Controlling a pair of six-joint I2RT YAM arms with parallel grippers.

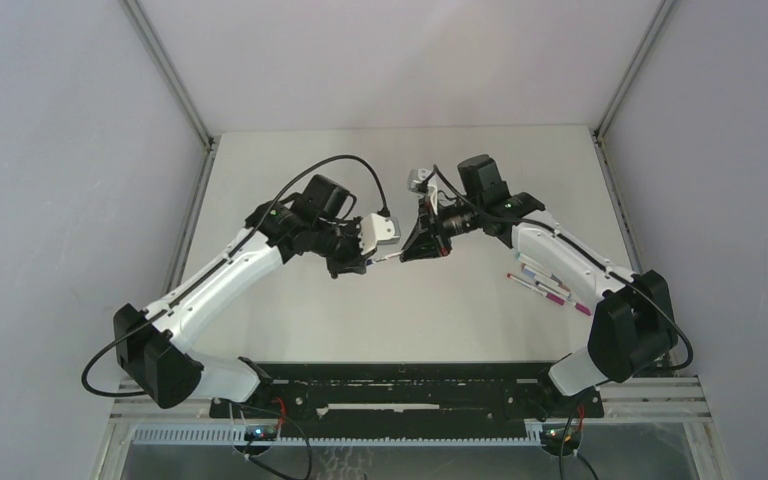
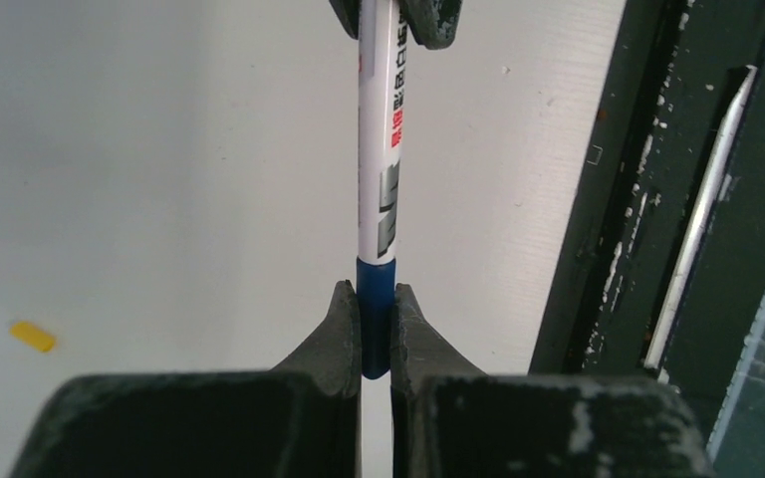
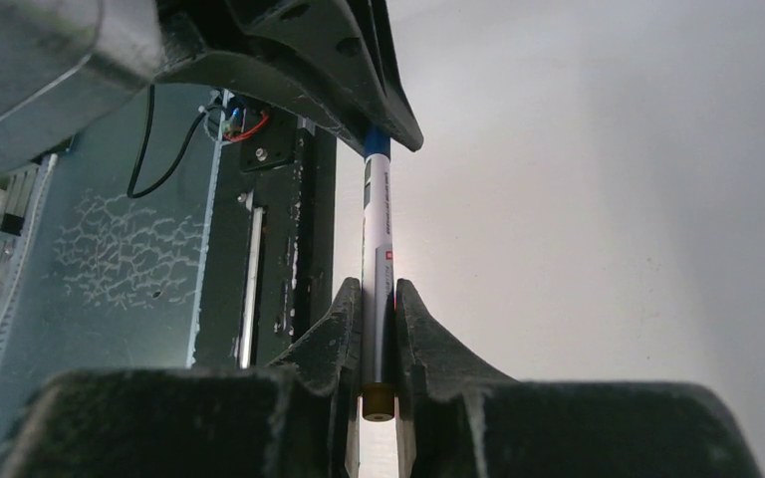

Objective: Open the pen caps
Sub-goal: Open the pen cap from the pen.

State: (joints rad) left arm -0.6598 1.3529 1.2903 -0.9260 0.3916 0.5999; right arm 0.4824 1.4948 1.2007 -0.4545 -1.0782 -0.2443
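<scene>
A white-barrelled pen (image 2: 379,149) hangs above the table's middle, held between both grippers. My left gripper (image 2: 376,294) is shut on its blue pen cap (image 2: 376,319), which sits flush against the barrel. My right gripper (image 3: 379,289) is shut on the barrel's other end (image 3: 377,249), and a small brownish end plug (image 3: 380,400) shows behind the fingers. In the top view the left gripper (image 1: 368,261) and right gripper (image 1: 407,253) face each other with the pen (image 1: 387,257) between them. In the right wrist view the blue cap (image 3: 377,144) shows in the left gripper's fingers.
Several more white pens (image 1: 550,285) with coloured ends lie on the table beside the right arm. A loose yellow cap (image 2: 33,336) lies on the white table. A black rail (image 1: 400,385) runs along the near edge, and walls close in both sides.
</scene>
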